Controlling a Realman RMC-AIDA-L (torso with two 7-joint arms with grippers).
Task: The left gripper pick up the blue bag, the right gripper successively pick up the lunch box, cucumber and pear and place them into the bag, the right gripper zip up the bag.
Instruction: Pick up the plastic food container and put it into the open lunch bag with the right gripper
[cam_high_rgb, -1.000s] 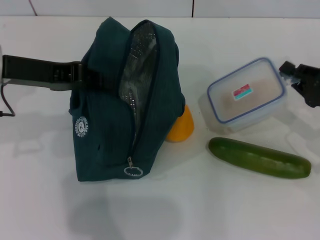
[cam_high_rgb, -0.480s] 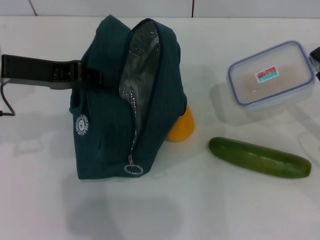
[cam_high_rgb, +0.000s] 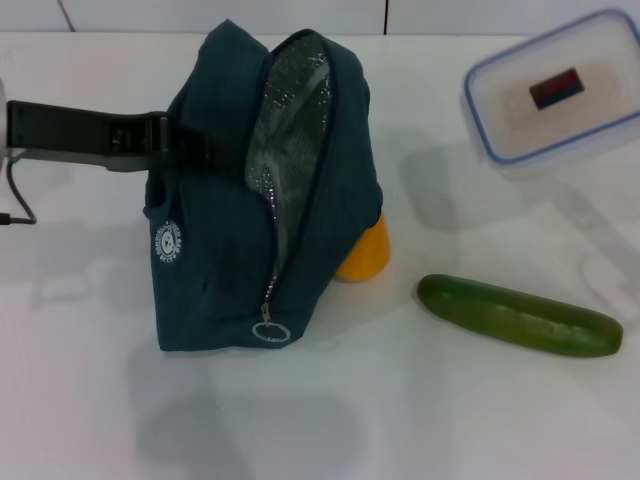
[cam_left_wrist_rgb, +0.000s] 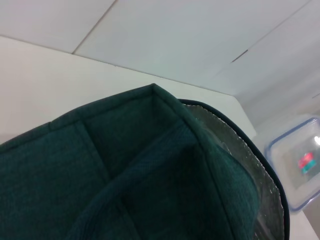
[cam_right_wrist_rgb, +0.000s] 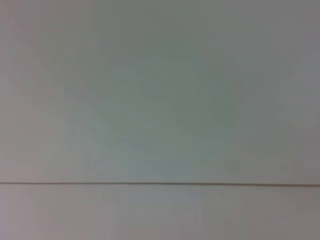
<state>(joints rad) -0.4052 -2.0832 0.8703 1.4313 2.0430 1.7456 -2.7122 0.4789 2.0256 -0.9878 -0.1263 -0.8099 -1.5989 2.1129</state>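
Blue bag (cam_high_rgb: 250, 215) is seen left of centre in the head view, held up off the table (cam_high_rgb: 420, 420) with its zipper open and the silver foil lining (cam_high_rgb: 285, 130) exposed; a shadow is cast on the surface below it. The left gripper (cam_high_rgb: 165, 148) reaches in from the left edge of the frame and is clamped on the bag's upper left side. The lunch box (cam_high_rgb: 555, 88) is seen in the upper right corner, raised above the table; the right gripper itself is not shown, so its fingers cannot be judged. The pear (cam_high_rgb: 365, 252) is partly hidden behind the bag's right side. The cucumber (cam_high_rgb: 518, 316) lies at the lower right, apart from the pear.
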